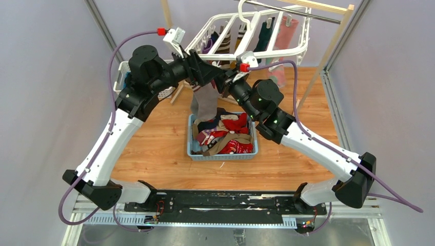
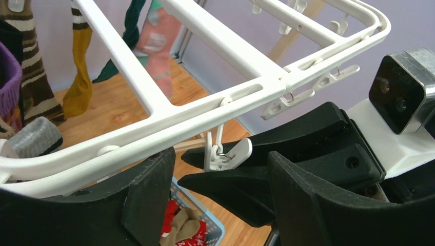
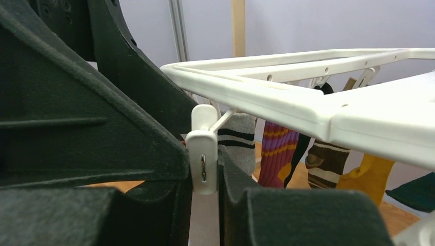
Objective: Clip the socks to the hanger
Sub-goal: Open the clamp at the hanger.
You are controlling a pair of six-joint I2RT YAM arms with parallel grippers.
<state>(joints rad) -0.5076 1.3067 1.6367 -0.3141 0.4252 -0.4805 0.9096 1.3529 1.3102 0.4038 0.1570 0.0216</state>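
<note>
The white hanger (image 1: 287,51) hangs at the back, with several socks clipped under it, among them a purple-striped one (image 3: 277,154) and a yellow one (image 2: 79,77). My right gripper (image 1: 225,79) is shut on a small white clip (image 3: 203,154) at the hanger's near corner; the clip also shows in the left wrist view (image 2: 225,154). My left gripper (image 1: 211,72) stands close beside it, jaws wide apart (image 2: 220,169) and empty. A grey sock (image 1: 205,102) hangs below the two grippers, and a pale strip (image 3: 202,223) shows under the clip. I cannot tell whether the clip grips it.
A blue basket (image 1: 223,155) holding several more socks (image 1: 233,128) sits on the wooden table under the grippers. A wooden rack with a metal rail (image 1: 308,15) carries the hanger. A white lattice basket (image 1: 123,77) stands at the far left.
</note>
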